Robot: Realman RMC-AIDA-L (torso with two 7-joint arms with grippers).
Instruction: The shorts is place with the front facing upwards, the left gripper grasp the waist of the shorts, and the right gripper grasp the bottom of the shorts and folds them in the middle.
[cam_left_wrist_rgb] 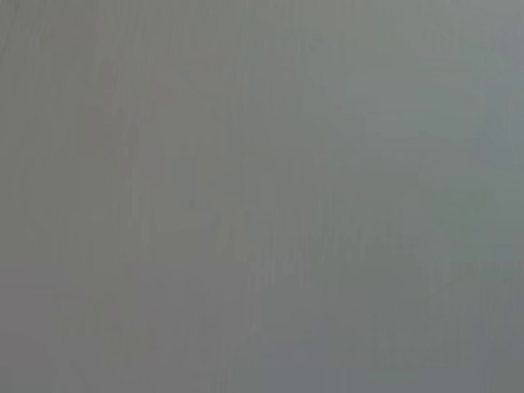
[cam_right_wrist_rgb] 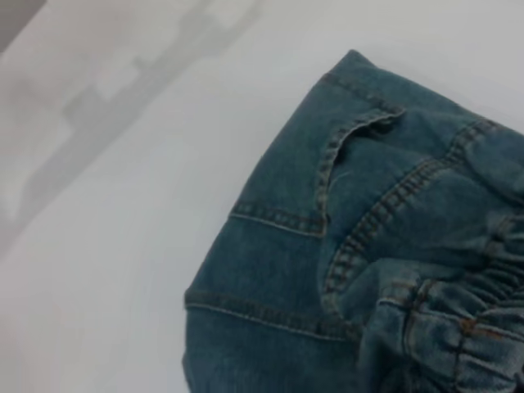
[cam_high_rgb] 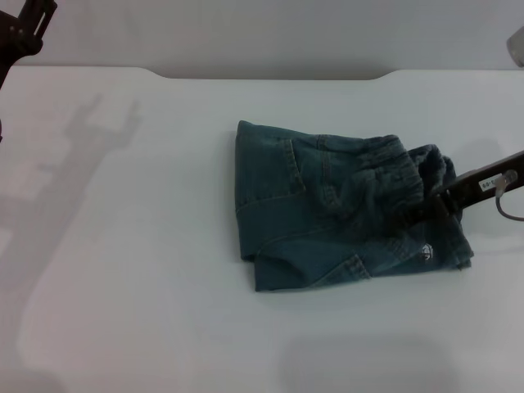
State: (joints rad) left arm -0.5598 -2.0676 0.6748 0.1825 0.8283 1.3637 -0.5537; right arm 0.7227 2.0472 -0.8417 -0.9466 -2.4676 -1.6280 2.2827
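Observation:
The blue-green denim shorts [cam_high_rgb: 327,213] lie folded over on the white table [cam_high_rgb: 147,270], with the fold along their left edge. The ruffled waist [cam_high_rgb: 393,164] lies on top toward the right, and a small pale print [cam_high_rgb: 426,254] shows near the right corner. My right gripper [cam_high_rgb: 434,203] reaches in from the right edge, low, with its black claw resting on the cloth just beside the waist. The right wrist view shows a pocket [cam_right_wrist_rgb: 352,155] and the gathered waist [cam_right_wrist_rgb: 458,327], but no fingers. My left gripper [cam_high_rgb: 24,24] hangs high at the far left, away from the shorts.
The table's far edge [cam_high_rgb: 270,78] runs across the back with a grey wall behind it. Arm shadows [cam_high_rgb: 90,155] fall on the left of the table. The left wrist view is plain grey.

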